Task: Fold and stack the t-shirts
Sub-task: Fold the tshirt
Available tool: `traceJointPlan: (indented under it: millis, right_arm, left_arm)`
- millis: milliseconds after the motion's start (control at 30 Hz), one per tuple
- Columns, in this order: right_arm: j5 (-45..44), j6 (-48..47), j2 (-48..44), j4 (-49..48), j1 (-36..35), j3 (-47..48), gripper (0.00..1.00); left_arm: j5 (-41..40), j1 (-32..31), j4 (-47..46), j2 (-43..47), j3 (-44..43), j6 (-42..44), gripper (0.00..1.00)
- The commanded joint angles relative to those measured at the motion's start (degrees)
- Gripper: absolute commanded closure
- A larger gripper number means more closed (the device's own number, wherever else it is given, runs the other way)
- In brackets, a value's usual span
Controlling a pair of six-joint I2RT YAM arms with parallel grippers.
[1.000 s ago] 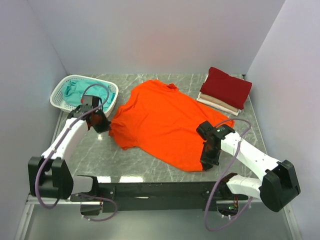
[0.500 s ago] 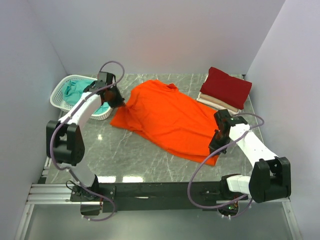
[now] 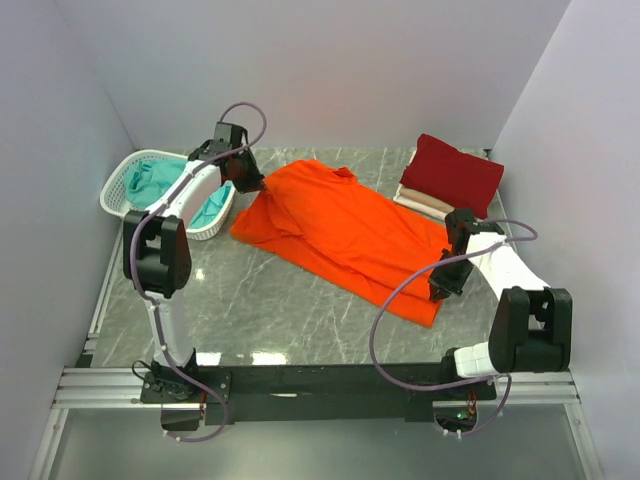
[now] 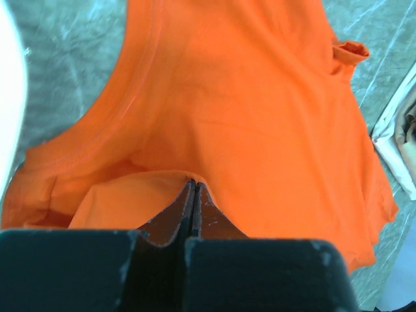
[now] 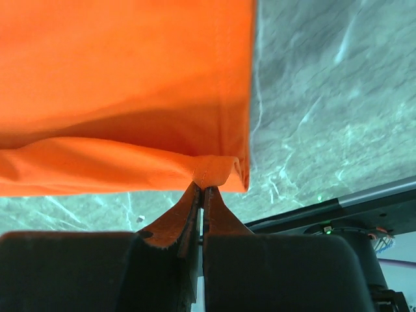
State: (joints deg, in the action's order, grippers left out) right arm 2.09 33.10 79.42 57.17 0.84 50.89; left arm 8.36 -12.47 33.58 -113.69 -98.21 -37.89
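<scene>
The orange t-shirt lies across the middle of the table, running slantwise from the far left toward the right edge, with its near side doubled over in a loose band. My left gripper is clenched on a raised fold of it at the shirt's far-left end. The jaws are pressed together with cloth pinched between them, and the rest of the shirt spreads out beyond. My right gripper is likewise clamped on the shirt's hem at the corner nearest the right edge. The cloth is bunched at the fingertips and there is bare marble just beside it.

At the far right corner the dark red t-shirt sits folded on top of the cream-white t-shirt, whose edge shows beneath it. This stack lies just beside the orange shirt's right side.

At the far left corner stands a white lattice basket, and the teal t-shirt lies crumpled inside it. My left arm reaches over the basket's right side.
</scene>
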Motion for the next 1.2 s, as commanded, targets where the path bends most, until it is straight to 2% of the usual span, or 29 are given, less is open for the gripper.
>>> traceJointPlan:
  millis: [0, 367, 433, 467, 500, 533, 600, 633, 700, 800, 1000, 1100, 1167]
  right_arm:
    - [-1.38, -2.08, 1.26, -2.14, 1.62, 2.89, 1.0]
    - [-2.0, -2.95, 5.57, -4.43, 3.2, 3.77, 1.0]
    - [-2.0, -2.78, 5.75, -4.52, 3.29, 4.3, 1.0]
    - [-2.0, -2.78, 5.84, -4.52, 3.29, 4.65, 0.88]
    - [-3.13, -2.69, 5.66, -4.17, 3.29, 5.7, 0.81]
    - [-3.49, -2.61, 5.57, -3.99, 3.2, 6.4, 0.65]
    - [-4.54, -2.69, 4.52, -2.77, 3.29, 9.12, 0.54]
    - [-5.85, -2.87, 4.08, -2.41, 3.03, 10.18, 0.5]
    - [-6.74, -3.3, 2.41, -1.62, 2.33, 13.33, 0.47]
    - [-6.4, -3.83, 1.09, -1.88, -2.32, 16.68, 0.47]
    - [-0.07, -0.42, 6.18, -7.5, -14.63, 17.75, 0.48]
    - [0.81, 0.82, 10.31, -8.65, -18.49, 18.1, 0.5]
    - [0.55, 0.91, 11.89, -8.83, -19.73, 18.28, 0.51]
  left_arm:
    - [2.44, -0.36, -2.47, -2.14, -4.61, 1.94, 1.0]
    - [3.15, -1.24, -1.86, -9.35, -12.7, 3.17, 0.99]
    - [3.15, -1.42, -1.24, -10.67, -14.63, 3.26, 0.82]
    - [3.24, -1.42, -1.07, -10.94, -15.33, 3.35, 0.73]
    - [3.15, -1.59, -1.06, -11.03, -16.12, 3.35, 0.53]
    - [3.07, -1.59, -1.24, -10.77, -16.39, 3.26, 0.45]
    - [3.15, -1.77, -1.59, -9.89, -16.57, 2.91, 0.25]
    - [3.07, -1.94, -1.76, -8.58, -16.31, 2.91, 0.21]
    - [2.46, -2.38, -2.38, -6.99, -14.04, 3.0, 0.15]
    - [1.66, -3.08, -3.08, -3.39, -8.34, 3.17, 0.18]
    - [1.4, -5.28, -4.49, -0.39, 3.8, 2.47, 0.36]
    - [0.17, -6.25, -3.18, -0.92, 5.49, 2.03, 0.46]
    - [-1.15, -6.86, -2.65, -1.62, 5.84, 2.03, 0.48]
